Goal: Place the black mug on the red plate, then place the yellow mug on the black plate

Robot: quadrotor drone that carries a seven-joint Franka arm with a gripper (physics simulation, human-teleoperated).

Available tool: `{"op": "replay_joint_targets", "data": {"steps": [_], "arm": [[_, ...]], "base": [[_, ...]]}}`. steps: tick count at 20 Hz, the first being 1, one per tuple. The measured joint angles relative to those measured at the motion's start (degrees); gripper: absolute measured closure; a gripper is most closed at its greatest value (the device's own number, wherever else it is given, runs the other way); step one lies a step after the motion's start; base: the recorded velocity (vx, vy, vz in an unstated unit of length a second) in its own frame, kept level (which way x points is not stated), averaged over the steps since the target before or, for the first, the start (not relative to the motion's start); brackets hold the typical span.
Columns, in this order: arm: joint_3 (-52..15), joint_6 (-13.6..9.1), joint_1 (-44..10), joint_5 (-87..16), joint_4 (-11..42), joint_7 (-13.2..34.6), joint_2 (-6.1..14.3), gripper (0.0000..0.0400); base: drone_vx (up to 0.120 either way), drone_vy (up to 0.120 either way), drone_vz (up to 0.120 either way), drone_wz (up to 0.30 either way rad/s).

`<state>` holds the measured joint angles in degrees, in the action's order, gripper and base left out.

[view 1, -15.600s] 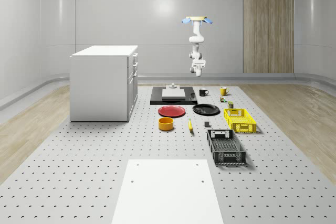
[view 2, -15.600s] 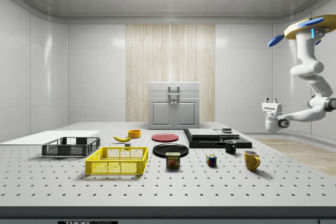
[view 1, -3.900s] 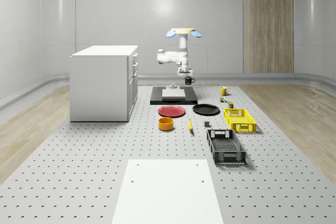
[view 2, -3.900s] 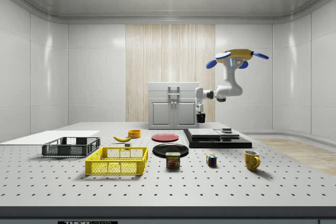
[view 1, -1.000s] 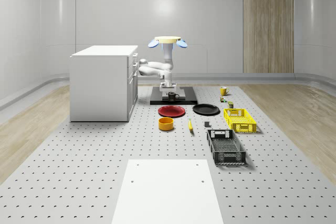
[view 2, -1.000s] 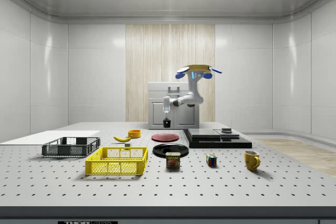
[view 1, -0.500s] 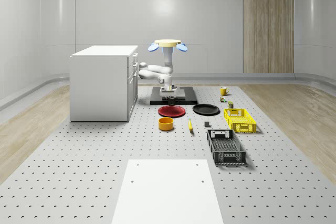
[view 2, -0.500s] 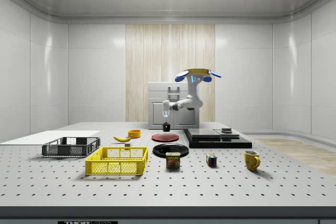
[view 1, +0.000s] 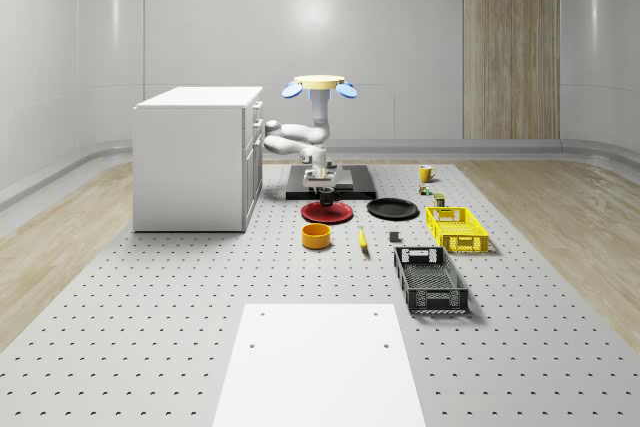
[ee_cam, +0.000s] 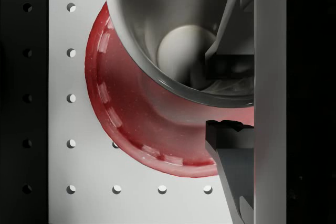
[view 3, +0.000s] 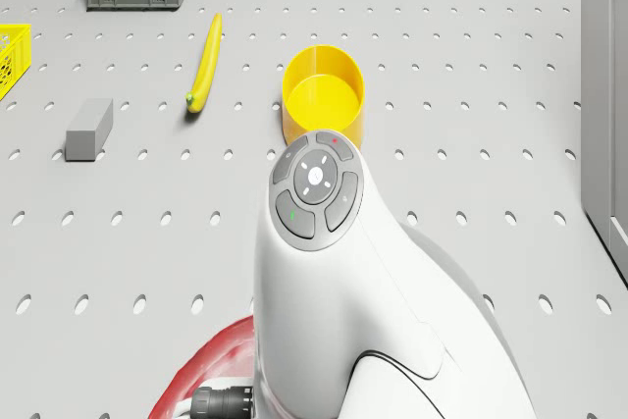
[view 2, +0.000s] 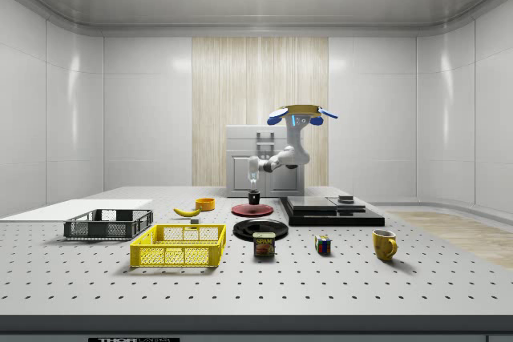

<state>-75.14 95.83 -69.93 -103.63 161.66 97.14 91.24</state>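
We hover over the perforated worktable, claw (view 1: 325, 187) pinched on the black mug's (view 1: 326, 197) rim so it hangs upright just above the red plate (view 1: 327, 213), ready to lower.

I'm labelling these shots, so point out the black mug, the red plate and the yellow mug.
black mug (view 1: 326, 198), whole-scene view, on its side wall.
red plate (ee_cam: 147, 129), wrist view, on its bare inner surface.
yellow mug (view 2: 384, 244), side view, on its body.
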Motion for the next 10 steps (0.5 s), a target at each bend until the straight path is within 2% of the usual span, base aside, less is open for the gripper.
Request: {"op": "replay_joint_targets", "data": {"steps": [6,8,10], "arm": [[2.78,0.88,0.21,-2.63,-0.75,-0.70,-0.18,0.0290],[3.30,0.99,0.23,-3.15,-0.90,-0.81,-0.28,0.0191],[3.18,0.85,0.36,-3.07,-0.86,-0.91,-0.38,0.0116]], "base": [[0.000,0.000,0.000,0.000],[0.000,0.000,0.000,0.000],[0.000,0.000,0.000,0.000]]}}
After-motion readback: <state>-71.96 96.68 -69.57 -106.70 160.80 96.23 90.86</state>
